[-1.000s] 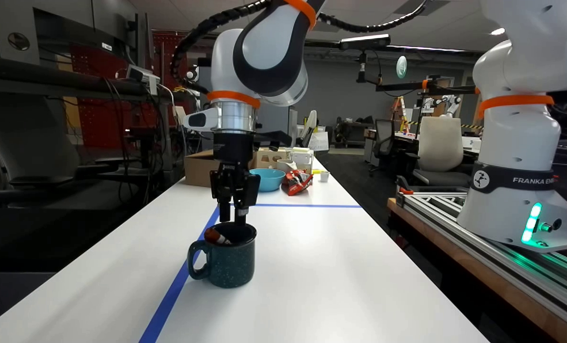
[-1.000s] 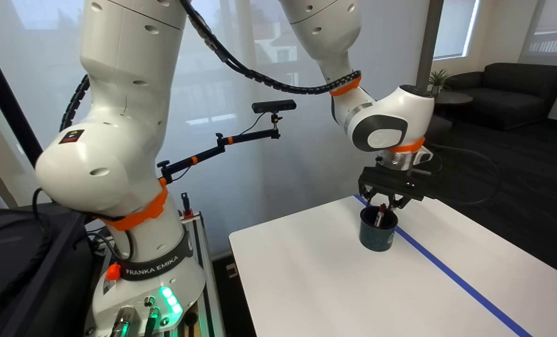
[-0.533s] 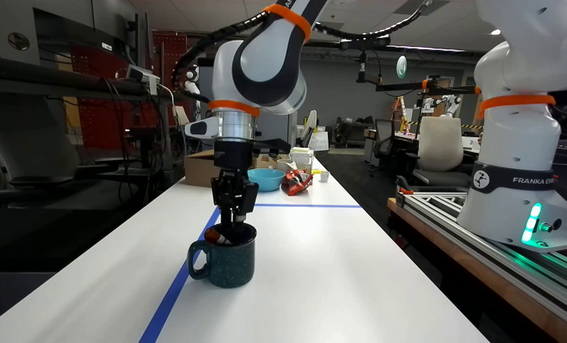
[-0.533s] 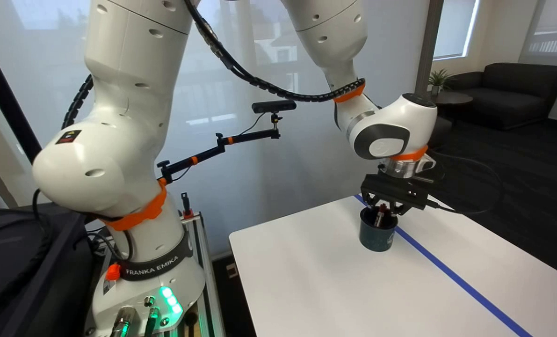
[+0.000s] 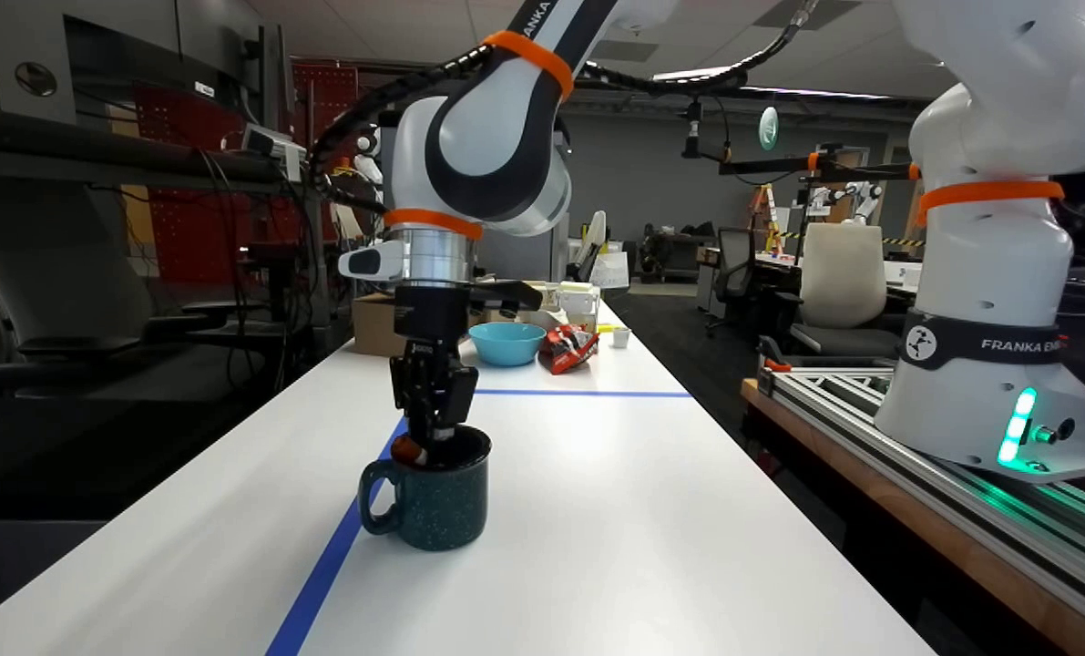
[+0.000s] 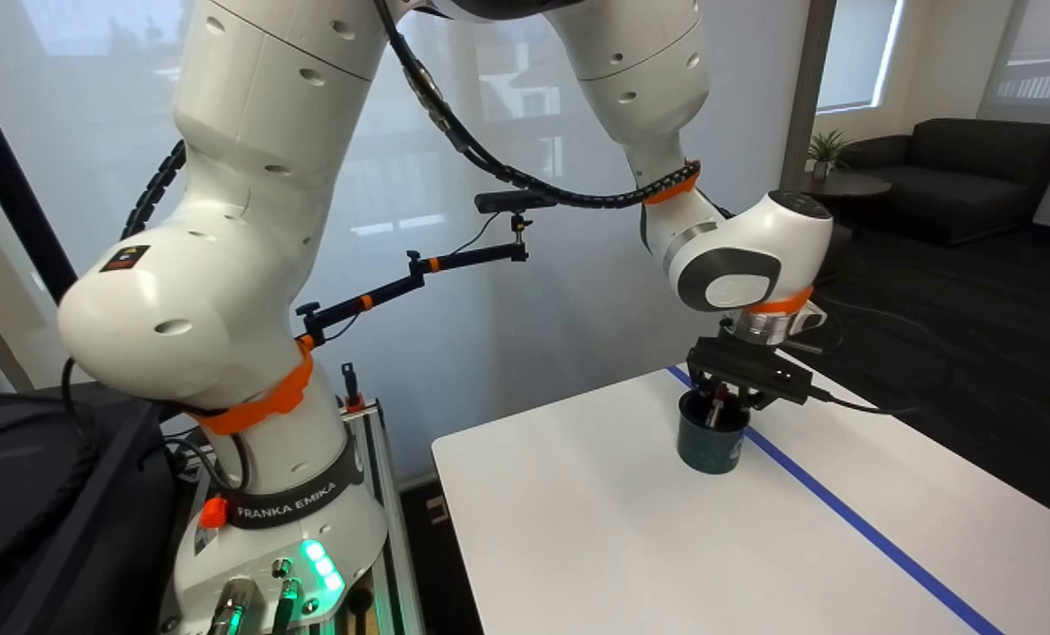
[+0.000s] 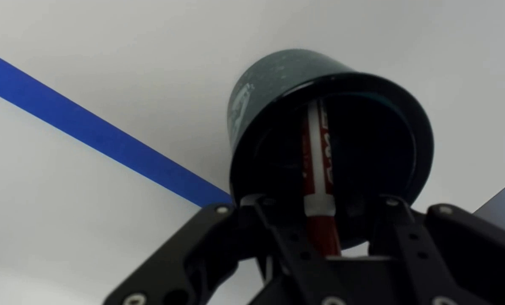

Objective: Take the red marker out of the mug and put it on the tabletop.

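The dark teal speckled mug (image 5: 442,510) stands upright on the white tabletop (image 5: 633,528); it also shows in an exterior view (image 6: 708,450) and in the wrist view (image 7: 277,76). The red marker (image 7: 319,161) leans inside the mug with its red capped end up at the rim. That end shows in both exterior views (image 5: 406,450) (image 6: 716,411). My gripper (image 7: 322,207) is at the mug's mouth, its fingertips reaching inside. In the wrist view its fingers are apart, one on each side of the marker. The fingertips are dark and partly hidden by the mug in both exterior views (image 5: 431,439) (image 6: 724,401).
The mug's handle (image 5: 374,499) points toward a blue tape line (image 5: 319,574) on the table. Farther along the table are a light blue bowl (image 5: 507,343), a red bag (image 5: 569,349) and a brown cardboard box (image 5: 376,326).
My gripper has moved down, its fingertips going from the mug's rim into its mouth around the marker, and lately shifted toward the handle side. The mug and marker have not visibly moved.
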Controlling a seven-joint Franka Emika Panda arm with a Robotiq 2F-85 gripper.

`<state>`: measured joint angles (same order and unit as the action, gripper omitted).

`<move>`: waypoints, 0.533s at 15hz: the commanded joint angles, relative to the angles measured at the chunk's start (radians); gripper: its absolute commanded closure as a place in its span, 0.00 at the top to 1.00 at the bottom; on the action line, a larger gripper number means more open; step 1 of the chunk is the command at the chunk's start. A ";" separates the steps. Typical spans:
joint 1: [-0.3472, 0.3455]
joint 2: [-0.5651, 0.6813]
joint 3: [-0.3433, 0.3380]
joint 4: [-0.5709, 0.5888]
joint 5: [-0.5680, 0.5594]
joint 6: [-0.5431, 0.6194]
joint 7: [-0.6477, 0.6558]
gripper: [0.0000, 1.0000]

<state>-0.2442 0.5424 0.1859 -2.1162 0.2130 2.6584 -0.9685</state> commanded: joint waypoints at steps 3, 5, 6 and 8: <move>-0.013 0.052 0.039 0.055 0.003 -0.007 -0.019 0.36; -0.016 0.057 0.047 0.058 0.005 -0.007 -0.018 0.12; -0.016 0.053 0.049 0.055 0.006 -0.007 -0.016 0.07; -0.019 0.031 0.053 0.041 0.009 -0.011 -0.013 0.04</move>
<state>-0.2445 0.5859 0.2175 -2.0756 0.2128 2.6583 -0.9707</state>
